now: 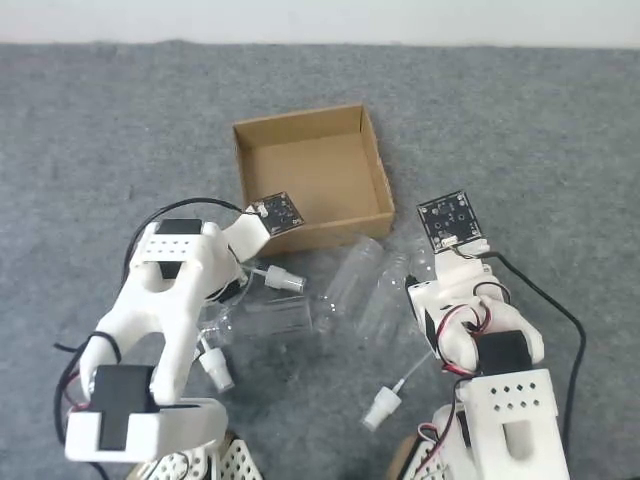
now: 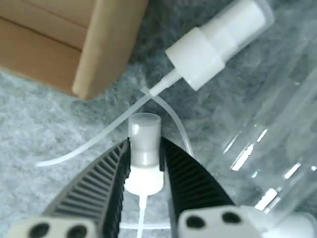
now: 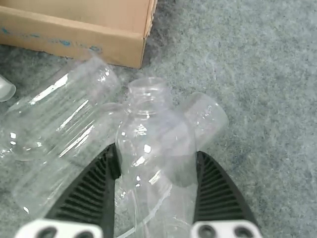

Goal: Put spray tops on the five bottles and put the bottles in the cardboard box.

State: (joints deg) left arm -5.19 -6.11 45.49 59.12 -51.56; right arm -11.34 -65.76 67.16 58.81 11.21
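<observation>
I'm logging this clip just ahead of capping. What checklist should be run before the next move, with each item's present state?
1. Left hand grips a spray top: ok, shut on its clear cap.
2. Right hand holds a bottle: ok, one finger on each side.
3. The held bottle's neck is uncapped: ok, its mouth is open.
4. Spray top is at the bottle's neck: not ok, no top is near it in the right wrist view.
5. Cardboard box has its open side up: ok.
</observation>
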